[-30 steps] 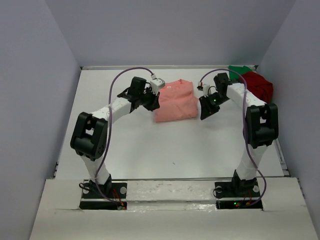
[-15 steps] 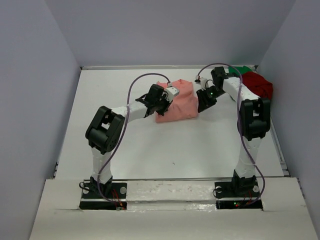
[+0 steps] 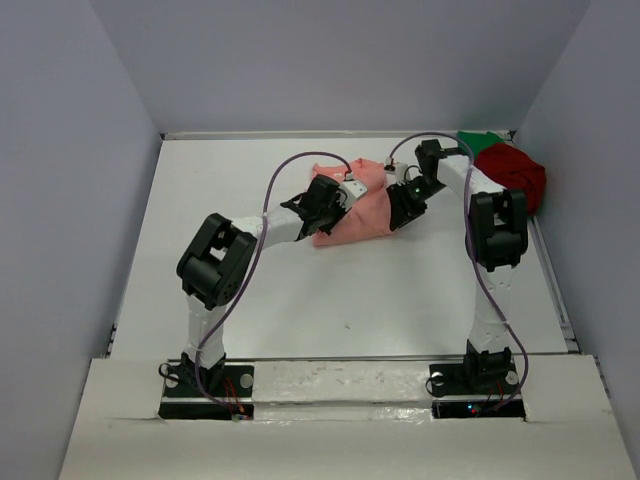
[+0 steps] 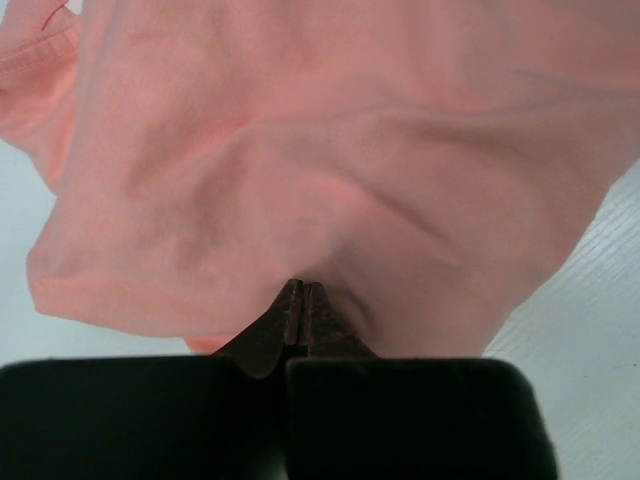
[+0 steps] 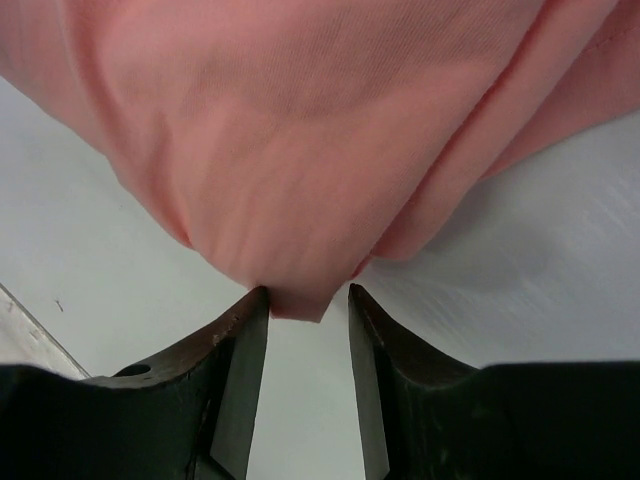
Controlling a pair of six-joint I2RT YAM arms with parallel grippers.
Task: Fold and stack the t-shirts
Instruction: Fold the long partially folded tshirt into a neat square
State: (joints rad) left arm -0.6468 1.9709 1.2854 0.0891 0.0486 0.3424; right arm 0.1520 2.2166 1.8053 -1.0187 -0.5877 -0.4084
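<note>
L arm [image 3: 215, 262] & R arm [image 3: 497, 230] are both rising from the near edge of the white surface [image 3: 300, 290] and reaching away toward its middle, wrists angling in toward each other. Past the elbows, the L claw [image 4: 302, 292] is clenching the salmon-pink shirt [image 3: 365, 215]. In the left wrist view its two dark fingers are pressing flat together w/ no gap, and the cloth is bunching right at their tips, creases fanning out from the pinch. A hemmed edge is showing at that view's top-left corner, w/ bare surface at the left & lower right. The R claw [image 5: 308, 292] is standing released at the shirt's right side, jaws parted. A folded corner of the pink cloth is hanging in the gap btwn the fingertips and touching the one on the view's left. Cannot tell if it is touching the other. From the top cam the pink shirt is lying just beyond mid-surface btwn the two claws, rumpled, its left part gathering up under the L wrist. Farther back, well apart from it, the dark red shirt [image 3: 515, 172] is lying crumpled against the right wall. The green shirt [image 3: 478, 140] is sitting just behind it in the far right corner, the two touching.
</note>
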